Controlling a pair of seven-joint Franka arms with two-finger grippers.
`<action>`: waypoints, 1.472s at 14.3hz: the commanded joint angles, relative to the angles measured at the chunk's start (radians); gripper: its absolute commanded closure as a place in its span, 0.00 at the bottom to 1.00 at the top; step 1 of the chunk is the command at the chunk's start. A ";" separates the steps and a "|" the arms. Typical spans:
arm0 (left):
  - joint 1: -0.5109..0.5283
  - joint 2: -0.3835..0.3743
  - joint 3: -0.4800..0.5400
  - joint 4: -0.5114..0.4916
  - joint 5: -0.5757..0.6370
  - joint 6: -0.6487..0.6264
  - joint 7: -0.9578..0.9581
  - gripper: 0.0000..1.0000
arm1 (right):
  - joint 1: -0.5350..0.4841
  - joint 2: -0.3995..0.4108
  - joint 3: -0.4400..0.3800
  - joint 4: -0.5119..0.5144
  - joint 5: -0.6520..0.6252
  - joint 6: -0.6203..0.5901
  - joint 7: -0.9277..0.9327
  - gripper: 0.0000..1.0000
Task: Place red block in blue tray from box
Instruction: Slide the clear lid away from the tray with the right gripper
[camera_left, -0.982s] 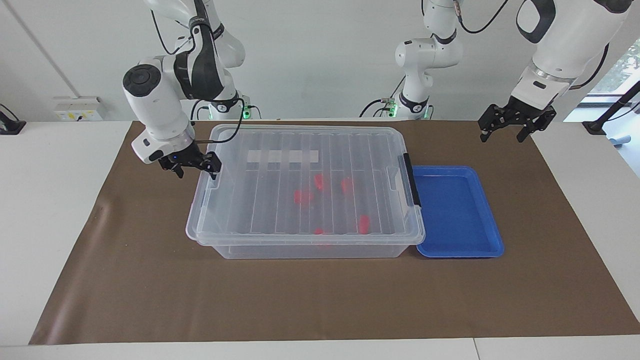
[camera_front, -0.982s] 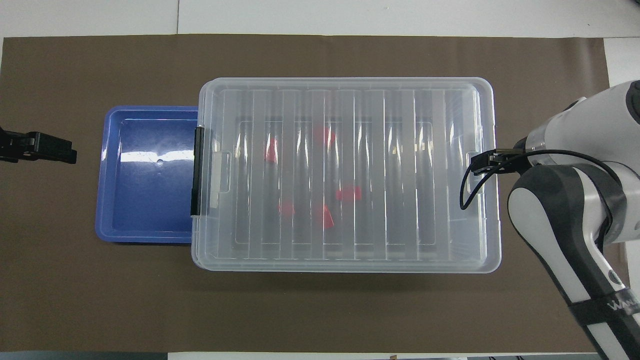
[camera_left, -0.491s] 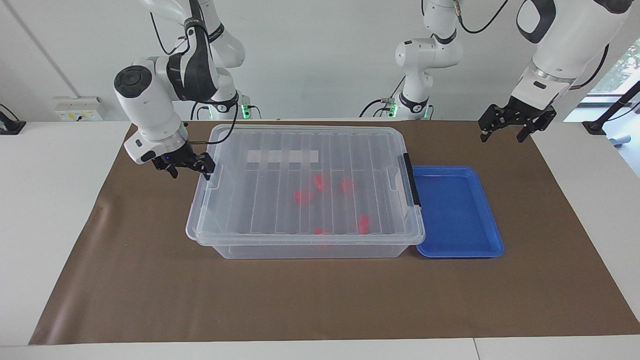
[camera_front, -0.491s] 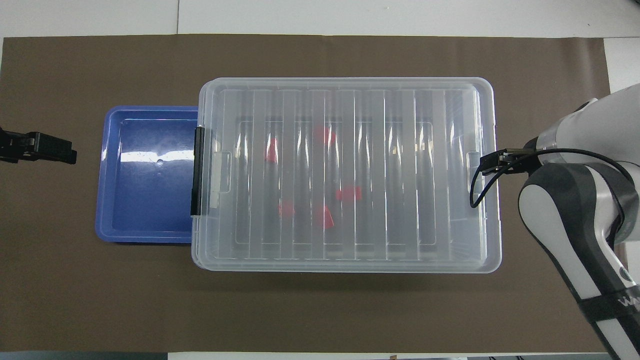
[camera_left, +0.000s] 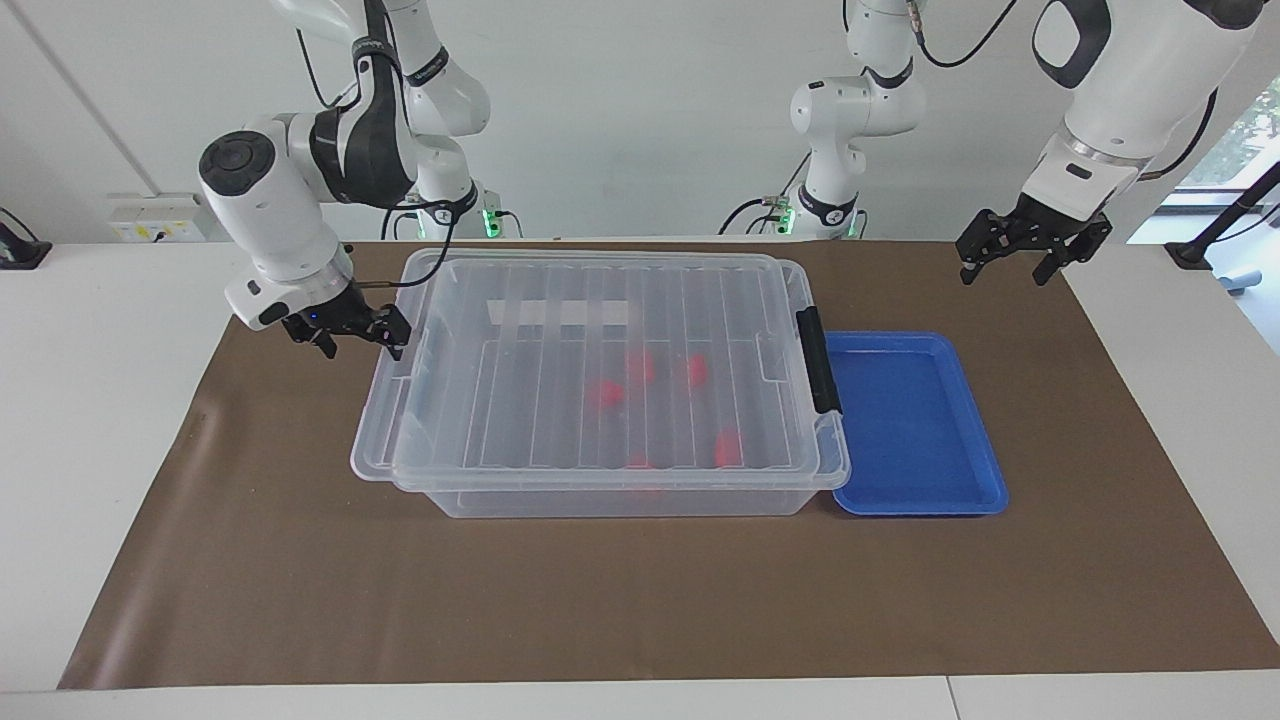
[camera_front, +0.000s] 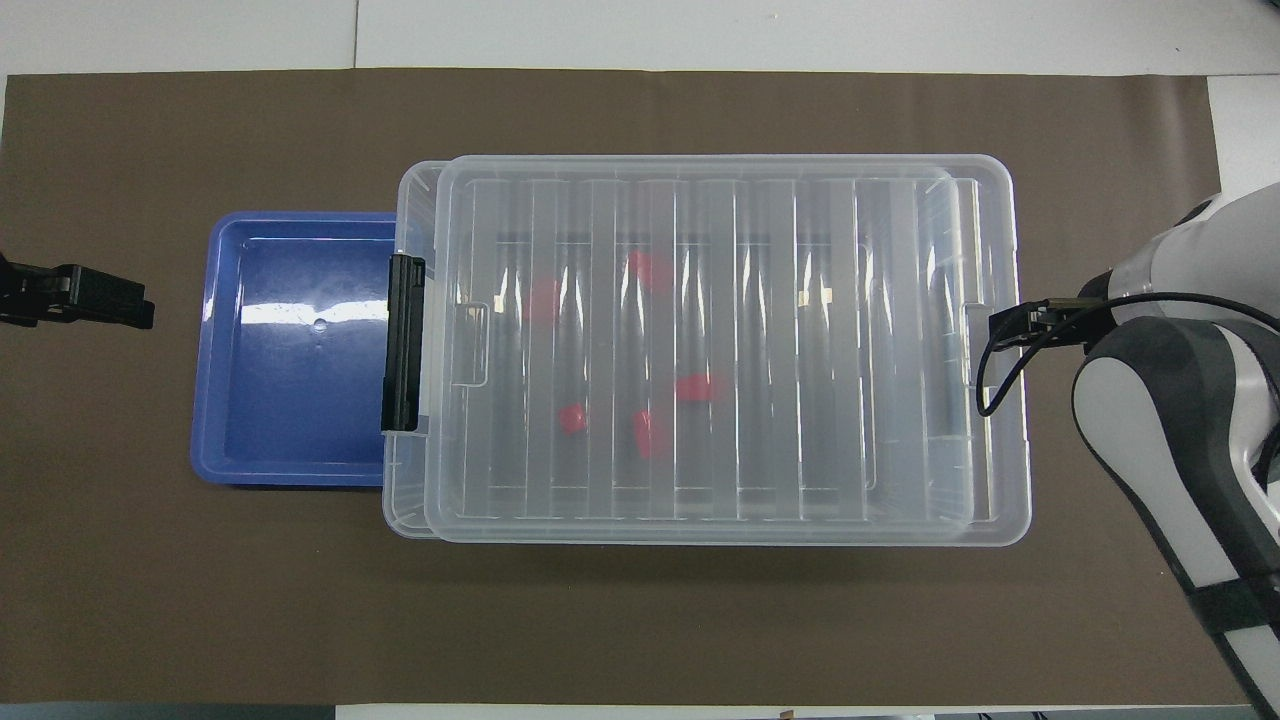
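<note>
Clearly the right gripper (camera_left: 348, 336) has its fingers wide open at the lid's edge at the right arm's end of the box (camera_left: 620, 495), that end raised and slid outward past the bin's rim while the black latch (camera_left: 818, 372) end stays low. Red blocks lie inside on the box floor; one red block (camera_front: 572, 417) sits near the middle. The blue tray (camera_left: 915, 425) touches the box at the left arm's end of the brown-covered counter (camera_left: 640, 600). Bent down from its elbow, the right arm leans over the counter. The left gripper (camera_left: 1032, 245) waits high over the counter's corner, fingers spread, holding nothing.
</note>
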 joint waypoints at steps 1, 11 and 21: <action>0.005 -0.025 -0.001 -0.027 0.016 0.001 0.003 0.00 | -0.012 -0.021 -0.008 -0.028 0.018 0.023 -0.048 0.00; -0.001 -0.025 -0.001 -0.027 0.016 0.001 0.003 0.00 | -0.012 -0.019 -0.053 -0.025 0.006 0.023 -0.123 0.00; -0.006 -0.025 -0.001 -0.029 0.016 0.004 0.004 0.00 | -0.014 -0.019 -0.096 -0.024 0.004 0.024 -0.194 0.00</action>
